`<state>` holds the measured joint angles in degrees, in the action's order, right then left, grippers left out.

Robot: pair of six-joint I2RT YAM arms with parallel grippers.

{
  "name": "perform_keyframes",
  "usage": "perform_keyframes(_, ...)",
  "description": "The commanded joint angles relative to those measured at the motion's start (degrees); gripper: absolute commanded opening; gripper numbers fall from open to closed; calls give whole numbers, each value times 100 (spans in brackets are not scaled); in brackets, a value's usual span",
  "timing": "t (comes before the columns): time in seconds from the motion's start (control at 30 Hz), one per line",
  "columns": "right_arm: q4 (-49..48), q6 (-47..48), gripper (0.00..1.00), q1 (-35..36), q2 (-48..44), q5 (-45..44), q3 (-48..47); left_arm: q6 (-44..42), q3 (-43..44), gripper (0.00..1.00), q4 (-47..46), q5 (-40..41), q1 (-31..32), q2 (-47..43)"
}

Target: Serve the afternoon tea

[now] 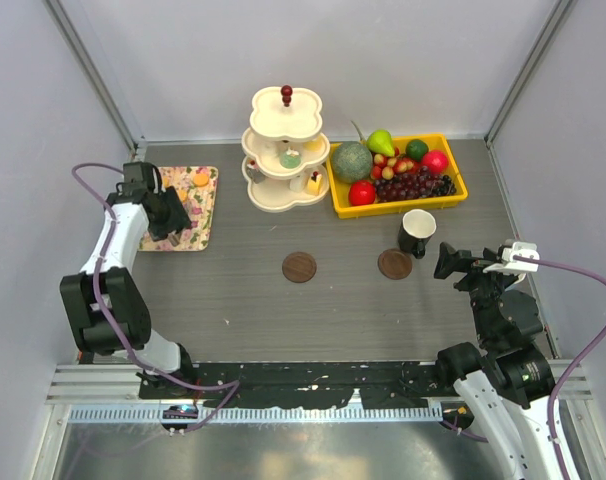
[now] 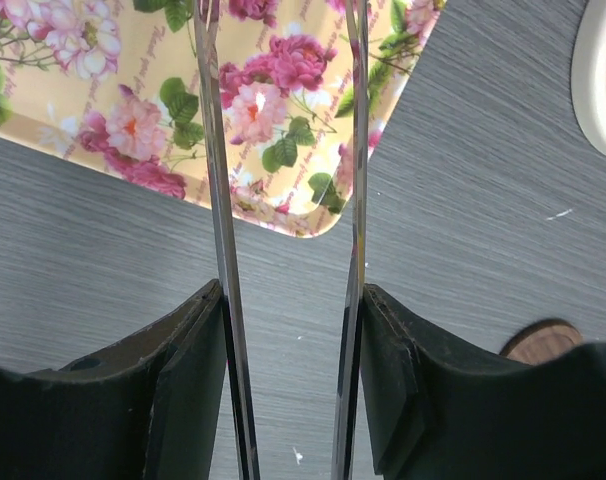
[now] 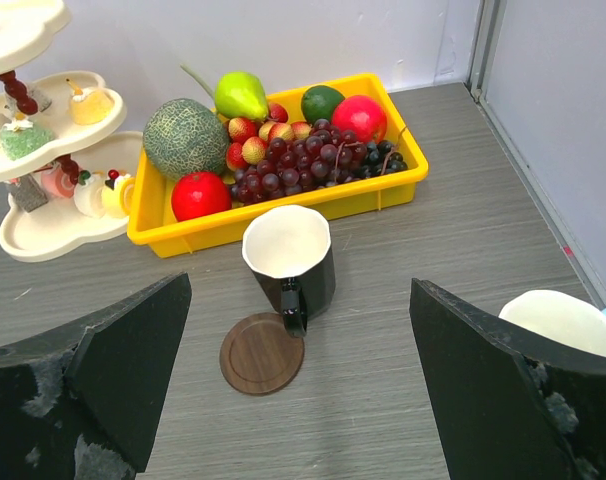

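The black mug (image 1: 417,232) stands on the table beside a brown coaster (image 1: 394,263); the right wrist view shows the mug (image 3: 288,258) with its handle toward me. My right gripper (image 1: 445,260) is open and empty, a short way right of the mug, with it centred ahead of the fingers (image 3: 296,300). A white mug rim with a blue edge (image 3: 561,322) shows at the lower right. Small sweets sit on the cream three-tier stand (image 1: 286,150): a green piece (image 1: 290,158) and a yellow wedge (image 1: 313,183). My left gripper (image 1: 183,235) is part open, holding metal tongs over the near corner of the flowered tray (image 2: 283,60).
The flowered tray (image 1: 188,205) holds an orange tart (image 1: 200,180). A yellow tray of fruit (image 1: 395,172) stands behind the black mug. A second coaster (image 1: 299,266) lies mid-table and shows in the left wrist view (image 2: 543,340). Grey walls close in both sides.
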<state>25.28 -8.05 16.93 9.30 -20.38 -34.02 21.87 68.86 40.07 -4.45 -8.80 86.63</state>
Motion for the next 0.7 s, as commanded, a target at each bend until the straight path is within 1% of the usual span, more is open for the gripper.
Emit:
perform_keyframes(0.0,-234,41,98,12,-77,-10,-26,98,496,57,-369,102,-78,292)
perform_keyframes(0.37,-225,49,98,12,-34,-54,-17,98,1296,58,-272,111,-87,1268)
perform_keyframes(0.53,-225,49,98,21,-16,-62,-17,133,1560,55,-132,23,-87,1541)
perform_keyframes(0.67,-225,50,98,21,-7,-62,-17,142,1508,50,-105,32,-87,1524)
